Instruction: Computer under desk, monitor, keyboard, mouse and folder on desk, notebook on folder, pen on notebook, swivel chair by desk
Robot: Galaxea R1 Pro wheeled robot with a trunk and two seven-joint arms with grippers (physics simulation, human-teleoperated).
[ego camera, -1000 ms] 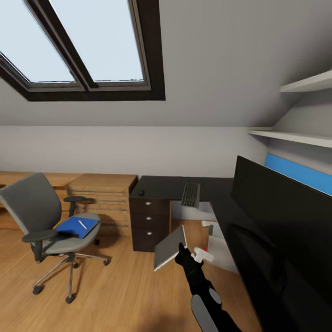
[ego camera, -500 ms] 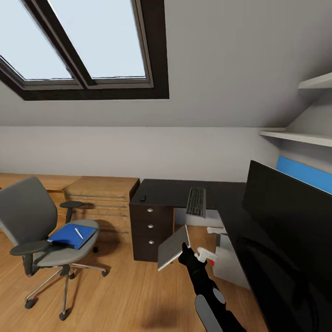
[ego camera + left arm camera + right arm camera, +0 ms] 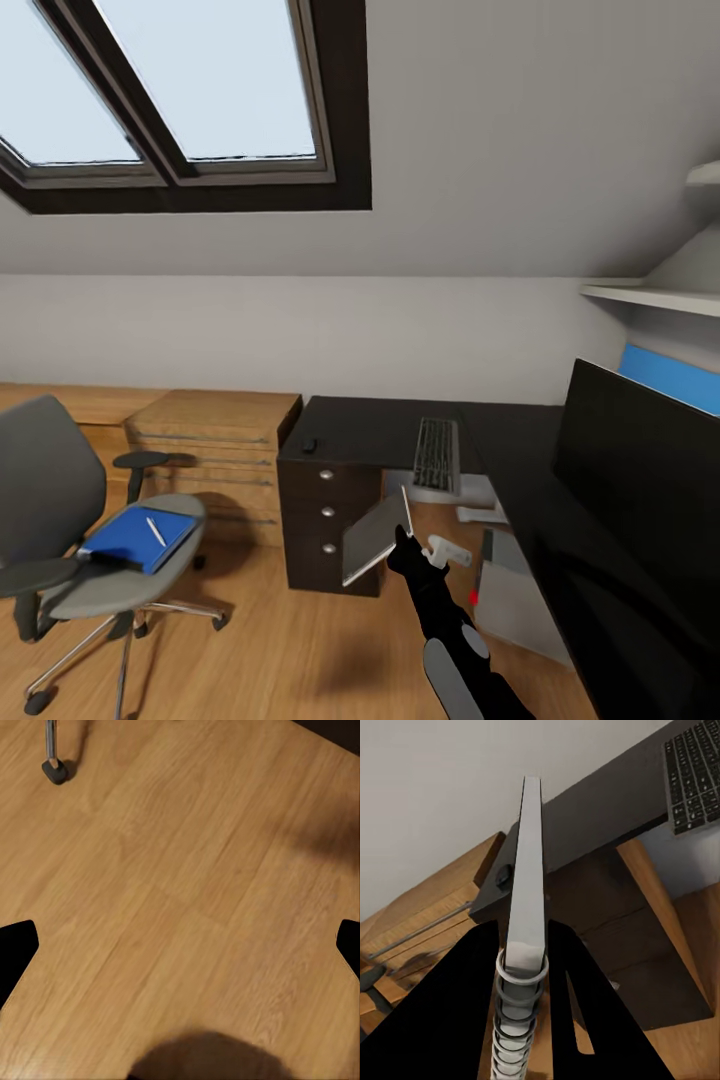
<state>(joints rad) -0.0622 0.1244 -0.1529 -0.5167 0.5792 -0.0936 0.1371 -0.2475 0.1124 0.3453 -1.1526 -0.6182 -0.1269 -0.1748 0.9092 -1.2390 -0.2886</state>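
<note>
The right gripper [image 3: 403, 541] clasps a grey spiral-bound notebook [image 3: 375, 535] in mid-air before the desk [image 3: 370, 430], while the left gripper [image 3: 180, 945] is spread wide over the floor [image 3: 187, 870]

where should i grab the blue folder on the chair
Probably pinch the folder by its front edge, coming from the swivel chair's open front: it lies flat on the seat, armrests flank it, and the pen rests on top.

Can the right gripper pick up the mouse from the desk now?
Probably not: the right gripper is shut on a grey spiral-bound book, though the mouse lies unobstructed on the desk.
</note>
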